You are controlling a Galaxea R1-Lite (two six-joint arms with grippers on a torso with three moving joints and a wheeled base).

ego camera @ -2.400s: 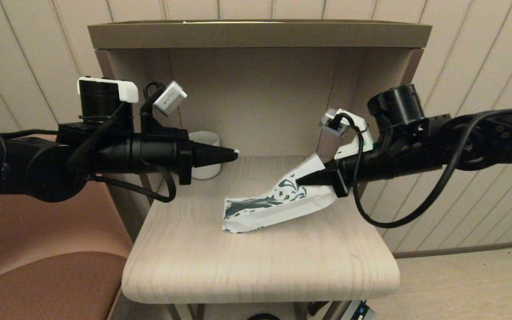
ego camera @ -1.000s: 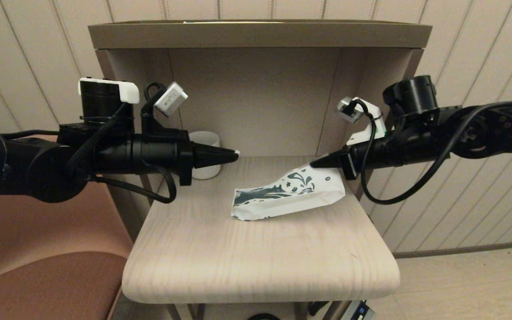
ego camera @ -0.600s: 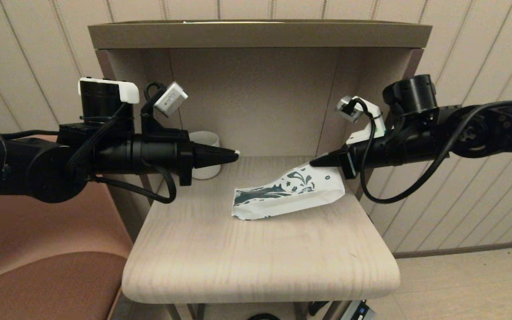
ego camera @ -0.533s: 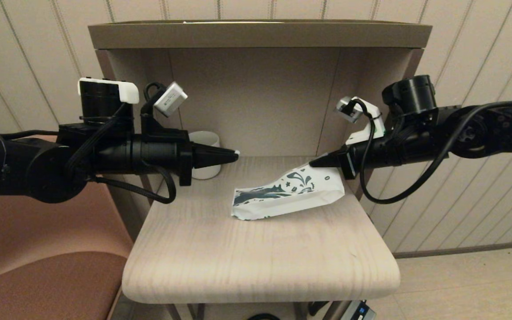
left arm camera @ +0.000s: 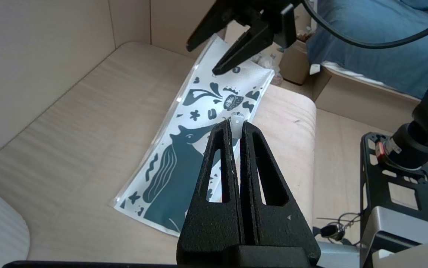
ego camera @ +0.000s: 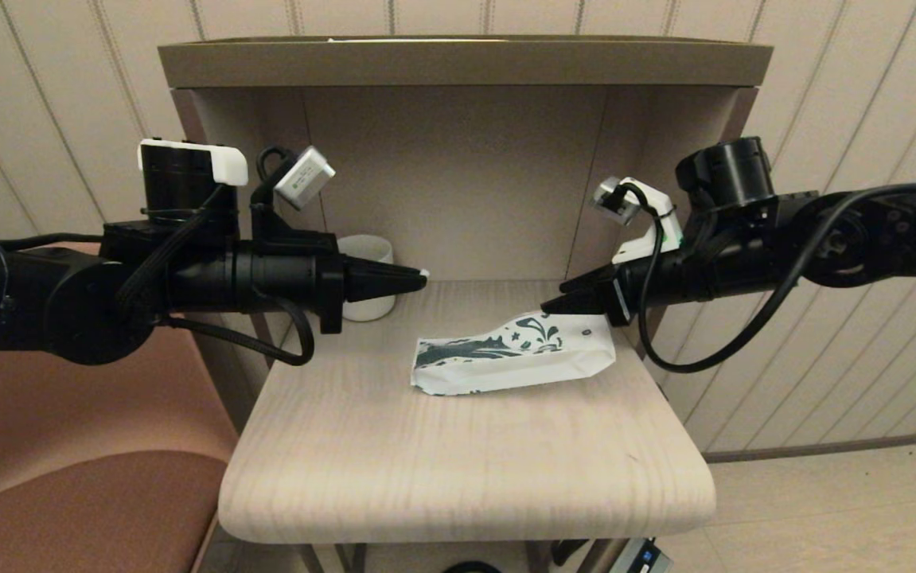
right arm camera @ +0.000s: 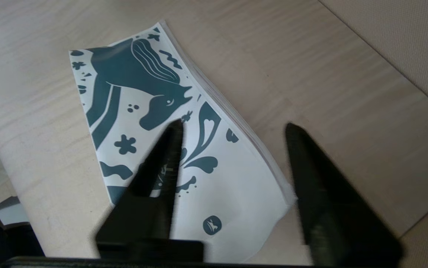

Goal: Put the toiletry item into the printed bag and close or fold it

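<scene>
White plastic printed with a dark teal horse makes up the printed bag (ego camera: 509,362), which is laid flat on the pale wood shelf (ego camera: 465,469), its length running across the shelf and slightly askew. Above its right end the right gripper (ego camera: 555,296) is held with its jaws spread apart and nothing between them; in the right wrist view the bag is seen lying free below the two fingers, so it is judged to be released rather than held. The left gripper (ego camera: 418,276) is kept level above the shelf, near the bag's left end, and is clenched on the toiletry item (left arm camera: 237,124), of which only a small white crimped tip is seen poking out past the fingertips. That hold is judged to keep the item ready for insertion once the bag's mouth is presented; whether the mouth is open cannot be told.

A white ribbed mug (ego camera: 368,274) is stood at the back left corner of the shelf, partly hidden by the left arm. The shelf is set in a beige alcove with a darker top board (ego camera: 465,60), against panelled walls. A brown upholstered seat (ego camera: 83,501) is seen at lower left, and blue bedding (left arm camera: 377,33) beyond the shelf in the left wrist view.
</scene>
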